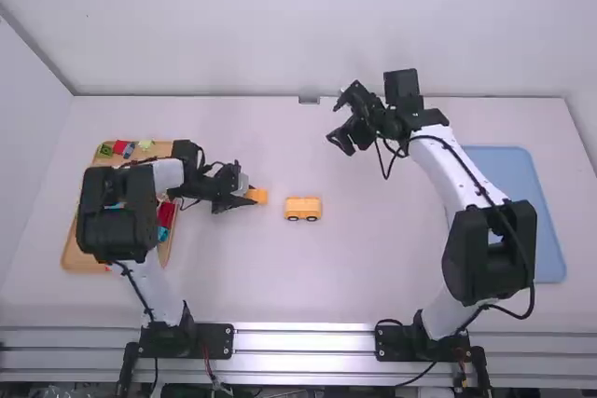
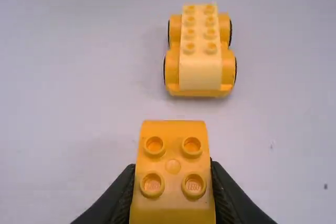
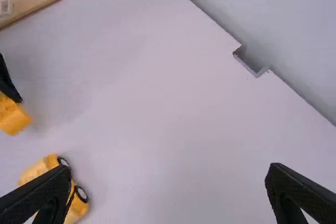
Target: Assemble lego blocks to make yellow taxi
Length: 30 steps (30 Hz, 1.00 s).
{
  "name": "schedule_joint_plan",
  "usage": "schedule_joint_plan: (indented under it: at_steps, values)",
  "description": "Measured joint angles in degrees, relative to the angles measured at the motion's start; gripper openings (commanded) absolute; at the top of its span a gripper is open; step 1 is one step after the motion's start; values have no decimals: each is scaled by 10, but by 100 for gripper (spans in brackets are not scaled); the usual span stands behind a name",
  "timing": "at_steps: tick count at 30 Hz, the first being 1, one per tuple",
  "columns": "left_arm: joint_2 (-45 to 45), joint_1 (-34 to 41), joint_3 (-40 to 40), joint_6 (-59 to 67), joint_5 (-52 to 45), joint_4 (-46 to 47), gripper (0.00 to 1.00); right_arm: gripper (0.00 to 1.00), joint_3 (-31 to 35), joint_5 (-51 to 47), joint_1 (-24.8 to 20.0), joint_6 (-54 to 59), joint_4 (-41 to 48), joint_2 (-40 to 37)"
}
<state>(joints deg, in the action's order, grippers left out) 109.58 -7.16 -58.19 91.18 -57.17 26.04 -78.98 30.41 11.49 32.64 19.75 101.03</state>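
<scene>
Toy car (image 1: 303, 209), the start of the taxi, is seen upright on its wheels near the middle of the high view's frame. Its base is topped by a pale yellow brick (image 2: 200, 77) with studs bare. Just left of it in that frame, apart from it, an orange-yellow block (image 2: 173, 145) is pinched by its sides between the closed-in fingers of the left gripper (image 1: 247, 195), studs up.

The step in hand is judged to be the fitting of this block onto the car. It should be kept level, lined up squarely over the studs and pressed straight down; if pushed askew, the car could be rolled or tipped.

In the upper middle, the right gripper (image 1: 338, 124) is held wide open and empty. Loose pieces are kept in the wooden tray (image 1: 80, 260) at left; a blue tray (image 1: 550, 230) is set at right.
</scene>
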Motion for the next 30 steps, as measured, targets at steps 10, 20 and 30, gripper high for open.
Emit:
schedule_joint_plan:
  at_steps: [10, 20, 30]
  values:
    - [-55, 11, 0, 0, -24, 22, 26, 99, 263, 158, -38, 39, -308, 0]
    - [-55, 69, 0, -5, -28, 21, 19, 98, 297, 232, 1, 98, -351, 47]
    - [-55, 109, 0, -52, -28, -14, 17, 98, 297, 301, 10, 175, -374, 148]
